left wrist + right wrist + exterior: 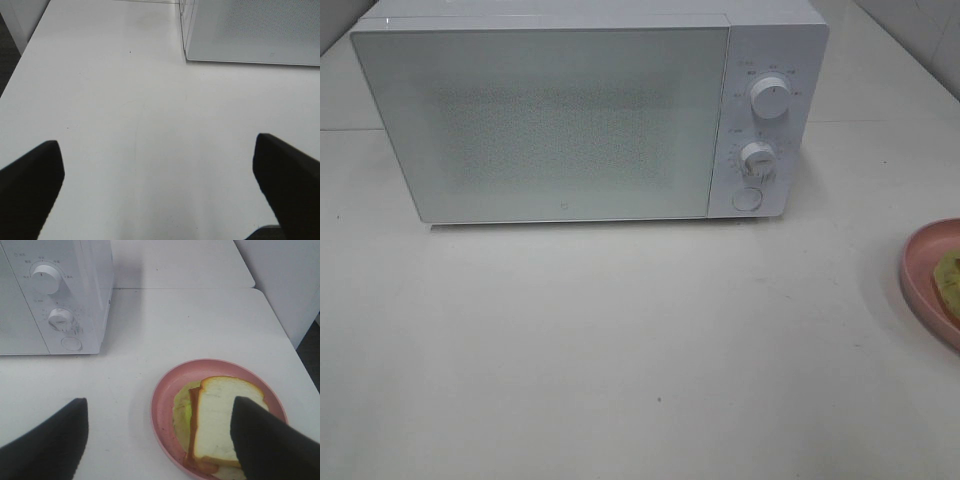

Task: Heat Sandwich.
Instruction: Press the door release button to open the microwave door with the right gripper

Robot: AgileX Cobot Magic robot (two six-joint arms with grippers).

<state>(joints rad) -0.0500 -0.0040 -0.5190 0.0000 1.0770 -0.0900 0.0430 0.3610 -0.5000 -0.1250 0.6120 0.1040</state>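
from up high we see no gripper at all. the microwave (pixel 560 120) has its door shut. the pink plate (pixel 928 285) with the sandwich (pixel 949 275) is half cut off at the side of the picture. if we bring the food over first, it could bump the shut door and fall.

in the left wrist view the left gripper (pixel 157 180) has its fingers wide apart with nothing between them. a corner of the microwave is ahead of it and off to one side. if it reaches wrong, it could push the whole box and not open the door.

in the right wrist view the right gripper (pixel 159 440) is spread wide too and holds nothing. the sandwich lies on the plate just in front of it, partly hidden by one finger. the bread looks soft, so a hard pinch could squash it and the filling could slide out. a knock could shove the plate toward the edge of the table (pixel 190 320), which is close by.

we count one microwave, two knobs (pixel 772 98), one round button (pixel 747 199), one plate, one sandwich and two grippers.
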